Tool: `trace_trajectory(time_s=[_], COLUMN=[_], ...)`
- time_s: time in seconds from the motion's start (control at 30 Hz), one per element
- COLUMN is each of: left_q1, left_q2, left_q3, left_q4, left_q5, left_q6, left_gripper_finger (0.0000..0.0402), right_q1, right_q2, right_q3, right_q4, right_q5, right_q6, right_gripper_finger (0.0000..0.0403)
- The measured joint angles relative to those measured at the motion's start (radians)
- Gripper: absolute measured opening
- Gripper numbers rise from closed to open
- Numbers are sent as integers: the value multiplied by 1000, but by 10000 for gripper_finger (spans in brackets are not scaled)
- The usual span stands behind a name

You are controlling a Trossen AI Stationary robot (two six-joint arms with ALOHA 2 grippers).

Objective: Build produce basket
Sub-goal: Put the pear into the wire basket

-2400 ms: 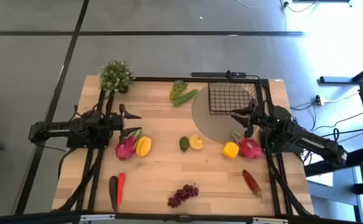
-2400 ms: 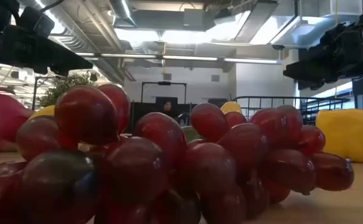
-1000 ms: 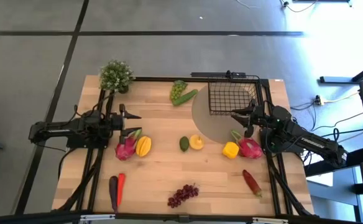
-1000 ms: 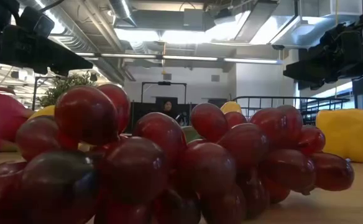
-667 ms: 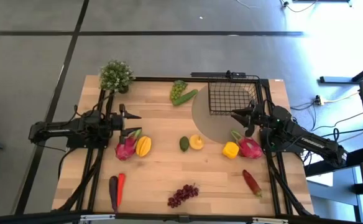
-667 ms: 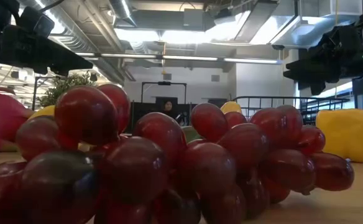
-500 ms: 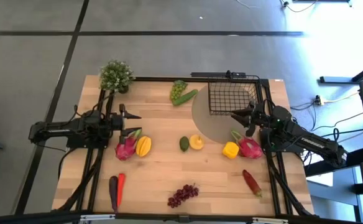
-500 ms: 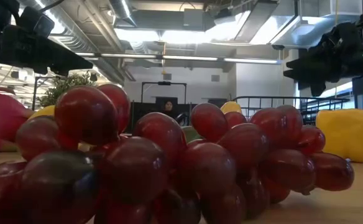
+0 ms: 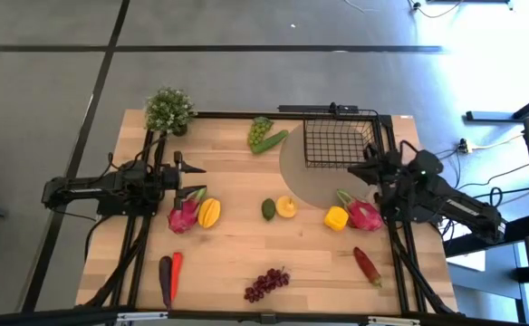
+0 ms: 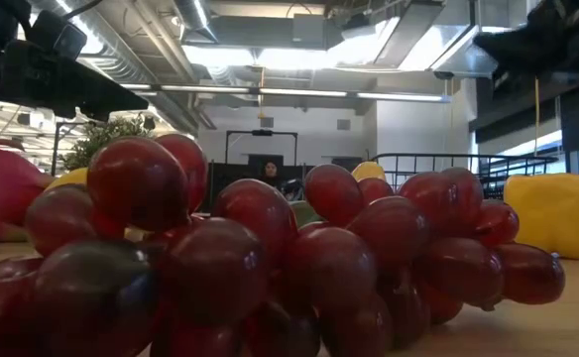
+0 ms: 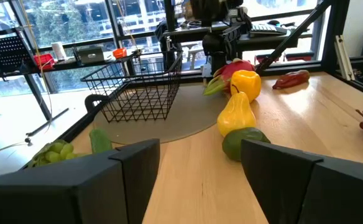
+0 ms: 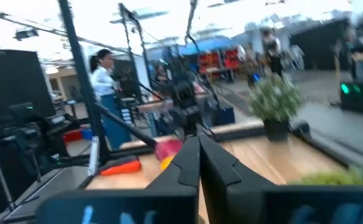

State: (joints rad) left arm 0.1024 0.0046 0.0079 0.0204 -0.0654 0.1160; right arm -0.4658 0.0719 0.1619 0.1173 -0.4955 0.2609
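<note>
The black wire basket (image 9: 337,145) stands empty on a round grey mat (image 9: 301,181) at the far right of the table. Produce lies loose on the wood: a pink dragon fruit (image 9: 183,215) and a yellow fruit (image 9: 209,213) on the left, an avocado (image 9: 269,209) and a yellow pear in the middle, a yellow pepper (image 9: 336,218) and a second dragon fruit (image 9: 365,215) on the right. My right gripper (image 9: 353,169) hangs shut and empty above the mat's right part, just near of the basket. My left gripper (image 11: 200,168) is open and level above the table's left side.
Green grapes and a cucumber (image 9: 264,136) lie at the far edge, left of the basket. A red chili (image 9: 367,264), purple grapes (image 9: 266,283), a carrot (image 9: 176,264) and an eggplant (image 9: 165,281) lie along the near edge. A potted plant (image 9: 168,110) stands at the far left corner.
My right gripper has risen, tipped its fingers upward and rolled a little, and its fingers have shut on nothing. No fruit and not the basket has moved.
</note>
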Motion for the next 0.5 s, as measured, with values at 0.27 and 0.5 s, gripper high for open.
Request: trace_trajectory(time_s=[0.27,0.5], left_q1=[0,0], left_q2=[0,0], left_q3=[0,0], left_q4=[0,0], left_q5=[0,0], left_q6=[0,0], left_gripper_finger=[213,213], right_q1=[31,69], right_q2=[34,191], right_q3=[219,464], right_q4=[-208,-599], right_q5=[-48,-22], right_q6=[-76,-231], right_gripper_finger=[0,0])
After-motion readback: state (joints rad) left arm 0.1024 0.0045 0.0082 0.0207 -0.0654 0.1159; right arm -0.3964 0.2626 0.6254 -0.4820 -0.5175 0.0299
